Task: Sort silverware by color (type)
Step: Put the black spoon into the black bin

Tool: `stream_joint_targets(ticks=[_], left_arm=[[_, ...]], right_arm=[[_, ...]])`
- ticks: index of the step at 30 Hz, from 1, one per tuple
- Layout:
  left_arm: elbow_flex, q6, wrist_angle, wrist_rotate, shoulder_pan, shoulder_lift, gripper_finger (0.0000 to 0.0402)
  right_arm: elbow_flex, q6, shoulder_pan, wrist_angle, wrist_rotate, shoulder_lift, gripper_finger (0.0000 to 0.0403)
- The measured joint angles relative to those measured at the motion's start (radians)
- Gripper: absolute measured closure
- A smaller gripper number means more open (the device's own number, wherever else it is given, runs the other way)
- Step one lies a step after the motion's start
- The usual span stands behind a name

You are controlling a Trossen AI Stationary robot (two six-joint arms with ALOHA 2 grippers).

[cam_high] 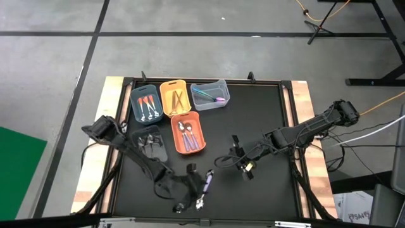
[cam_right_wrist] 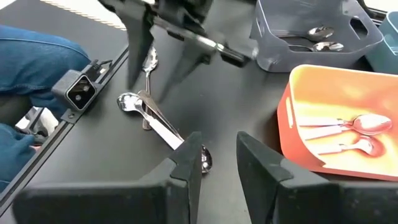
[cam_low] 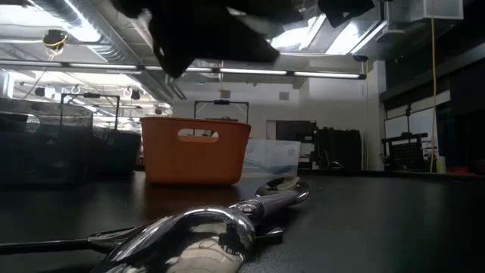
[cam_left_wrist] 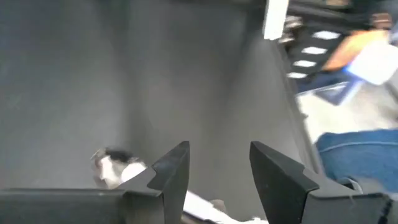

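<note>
Now I have the black desk (cam_high: pixel 266 120) under both arms, and I take the orange bin (cam_high: pixel 188 133) as my landmark. Behind it stand three more bins: a blue-grey bin (cam_high: pixel 146 103) with orange-red pieces, a yellow bin (cam_high: pixel 174 97) with gold ones, and a clear bin (cam_high: pixel 210 94) with purple and teal ones. A dark bin (cam_high: pixel 150 144) sits just left of the orange bin. The orange bin itself holds silver spoons (cam_right_wrist: pixel 339 127).

Most of the silverware looks sorted, as I judge it. What remains is a small cluster of loose spoons (cam_right_wrist: pixel 149 112) on the desk, in front of the orange bin near the front edge.

My left gripper (cam_high: pixel 192 171) hangs over that cluster, fingers parted and holding nothing. My right gripper (cam_high: pixel 235 147) waits to the right of the orange bin, also released and empty.

So the step in hand is picking up one of the last pieces. Next I should lower the left gripper over a single handle, since the spoons overlap, then check its color before choosing a bin.
</note>
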Motion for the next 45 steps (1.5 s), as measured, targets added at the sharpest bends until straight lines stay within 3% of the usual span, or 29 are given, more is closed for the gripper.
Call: stream_joint_targets(ticks=[5, 9, 18, 45], left_arm=[[0.144, -0.209, -0.298, 0.013, 0.044, 0.047, 0.0239], [0.206, -0.266, -0.441, 0.034, 0.061, 0.088, 0.0239], [0.208, -0.265, -0.461, 0.107, 0.057, 0.134, 0.0239], [0.210, -0.264, -0.460, 0.099, 0.051, 0.198, 0.0239]], right_arm=[[0.000, 0.000, 0.000, 0.000, 0.000, 0.000, 0.0311], [0.000, 0.000, 0.000, 0.000, 0.000, 0.000, 0.0311], [0.000, 0.000, 0.000, -0.001, 0.000, 0.000, 0.0311], [0.000, 0.000, 0.000, 0.000, 0.000, 0.000, 0.0311]])
